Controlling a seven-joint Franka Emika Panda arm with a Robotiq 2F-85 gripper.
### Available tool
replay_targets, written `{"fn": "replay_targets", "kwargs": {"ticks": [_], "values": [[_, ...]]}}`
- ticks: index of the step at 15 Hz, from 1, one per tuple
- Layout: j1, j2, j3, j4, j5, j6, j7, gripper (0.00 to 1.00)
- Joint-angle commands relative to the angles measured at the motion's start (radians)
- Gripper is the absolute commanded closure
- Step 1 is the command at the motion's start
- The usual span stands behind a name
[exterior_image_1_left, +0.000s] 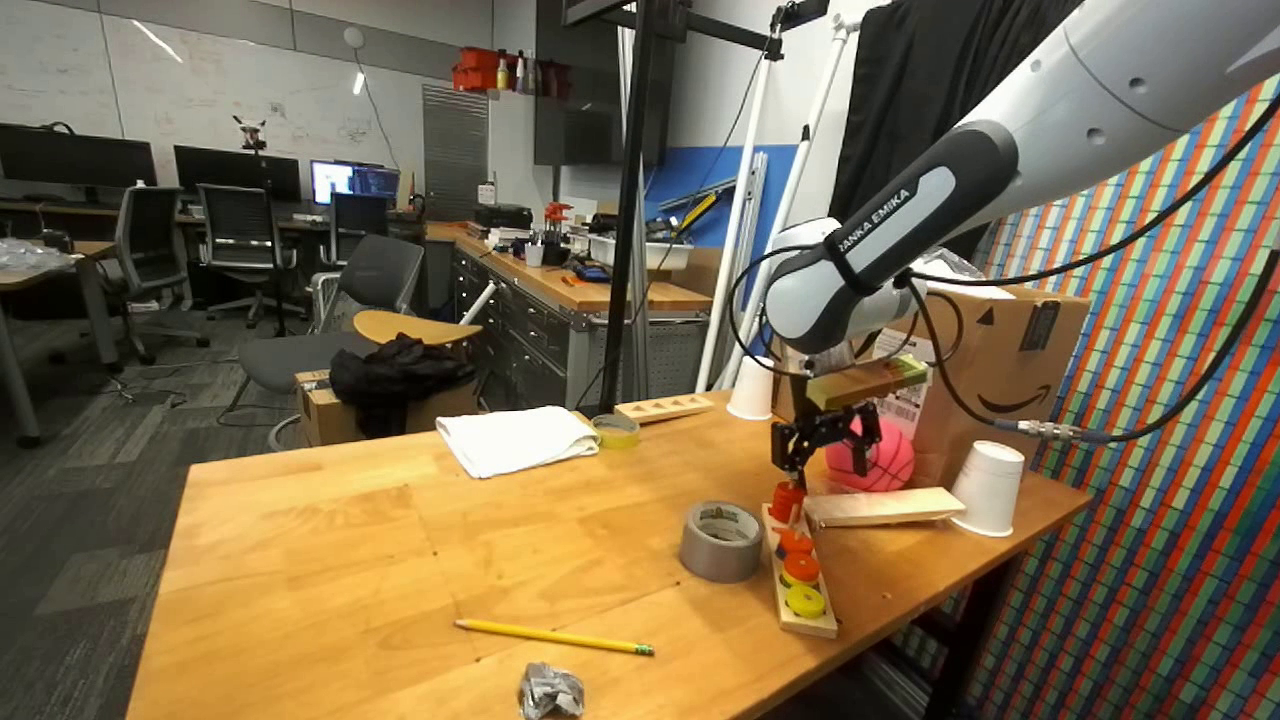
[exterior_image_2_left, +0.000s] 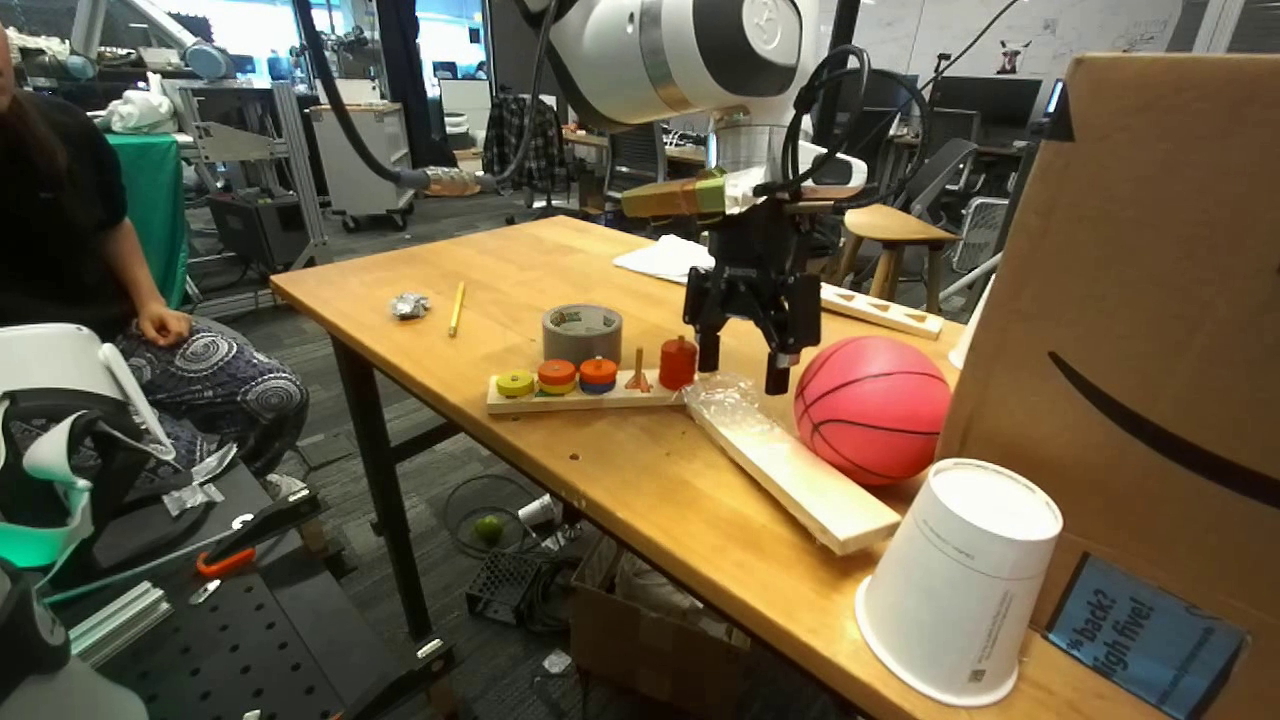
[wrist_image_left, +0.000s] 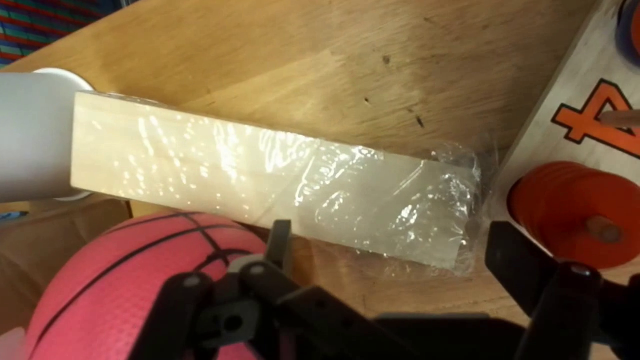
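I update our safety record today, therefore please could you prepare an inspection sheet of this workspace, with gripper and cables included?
Surface: wooden tabletop; small dark marks.
Job's things: plastic-wrapped wooden block lying beside pink ball; close to the block's end, peg board with coloured discs and red stack.
Clutter: duct tape roll, pencil, crumpled foil, white cloth, upturned paper cup.
Gripper: open, above the wooden tabletop, near the red stack; held thing: nothing seen.
Cables: black cable sagging in a loop beside robot arm; wear cannot be judged.
Surroundings: cardboard box next to pink ball, seated person, office chairs.
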Motion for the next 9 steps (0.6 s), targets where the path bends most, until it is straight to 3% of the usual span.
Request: {"fn": "replay_targets", "kwargs": {"ticks": [1,9], "values": [[-0.002,0.007,-0.009,0.007,0.041,0.043,-0.030,0.00],[0.020,-0.001,-0.047,0.011,-0.114,0.046,0.060,0.00]]}}
